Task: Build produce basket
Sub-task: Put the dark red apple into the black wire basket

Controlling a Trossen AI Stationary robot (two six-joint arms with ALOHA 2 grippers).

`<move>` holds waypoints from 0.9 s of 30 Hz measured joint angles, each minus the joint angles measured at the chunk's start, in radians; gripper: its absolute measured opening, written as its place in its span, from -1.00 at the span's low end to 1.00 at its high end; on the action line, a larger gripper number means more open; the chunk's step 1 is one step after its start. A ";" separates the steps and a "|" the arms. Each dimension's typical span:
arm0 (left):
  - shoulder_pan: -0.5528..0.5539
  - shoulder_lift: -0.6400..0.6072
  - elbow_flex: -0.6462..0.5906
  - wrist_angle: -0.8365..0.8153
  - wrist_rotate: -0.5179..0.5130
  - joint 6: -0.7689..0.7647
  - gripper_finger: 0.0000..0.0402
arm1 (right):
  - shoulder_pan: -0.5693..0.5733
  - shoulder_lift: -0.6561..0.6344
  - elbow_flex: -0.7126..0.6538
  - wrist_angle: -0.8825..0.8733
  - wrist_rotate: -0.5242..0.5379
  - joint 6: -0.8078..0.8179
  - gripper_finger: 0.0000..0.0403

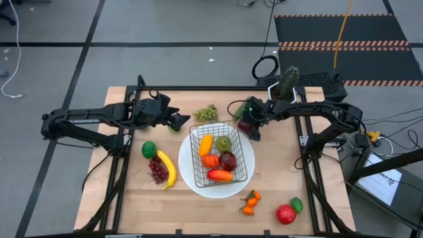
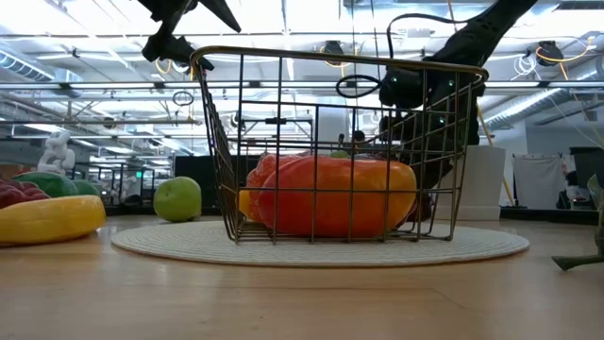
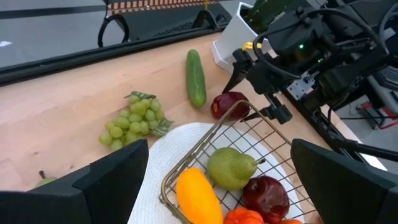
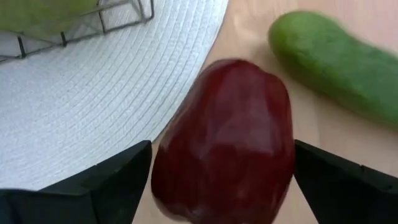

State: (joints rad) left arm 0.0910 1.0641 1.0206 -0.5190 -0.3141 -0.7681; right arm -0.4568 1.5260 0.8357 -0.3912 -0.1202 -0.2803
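Observation:
The wire basket point(image 1: 219, 153) stands on the round white plate point(image 1: 192, 177) and holds a pear point(image 3: 230, 168), a dark apple point(image 3: 266, 196), orange peppers point(image 2: 330, 196) and a tangerine. My right gripper point(image 4: 222, 155) is open at the plate's far right edge. Its fingers stand on either side of a dark red apple point(image 4: 224, 143) that lies on the table against the plate's rim. My left gripper point(image 3: 217, 174) hangs open above the basket's far left corner with nothing between its fingers. A cucumber point(image 3: 196, 78) lies just beyond the apple. My right gripper comes at the dark red apple point(image 3: 227, 103) slanting down from the table's right. One finger point(image 4: 118, 180) stands at each side of the apple. The gaps are so narrow that I cannot tell whether the fingers touch it. The apple rests on the table.
Green grapes point(image 1: 206, 114) lie far of the basket. A lime point(image 1: 149, 149), a banana point(image 1: 168, 170) and purple grapes point(image 1: 157, 170) lie to its left. Tangerines point(image 1: 250, 201), a red fruit point(image 1: 285, 213) and a lime point(image 1: 297, 205) sit near right. A potted cactus point(image 1: 285, 84) stands far right.

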 joint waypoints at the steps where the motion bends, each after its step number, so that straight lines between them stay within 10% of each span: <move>1: -0.001 0.000 0.000 0.000 0.000 0.000 0.95 | 0.000 0.000 -0.008 -0.002 -0.003 0.000 0.80; 14: -0.001 0.000 0.000 0.000 0.002 0.015 0.95 | 0.000 -0.041 -0.029 -0.008 -0.008 0.138 0.60; 27: 0.000 0.000 0.000 -0.002 0.002 0.055 0.95 | 0.029 -0.436 -0.024 -0.084 -0.071 0.502 0.62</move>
State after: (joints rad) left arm 0.0914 1.0641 1.0207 -0.5209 -0.3119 -0.7128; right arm -0.4279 1.0898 0.8113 -0.4748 -0.1907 0.2218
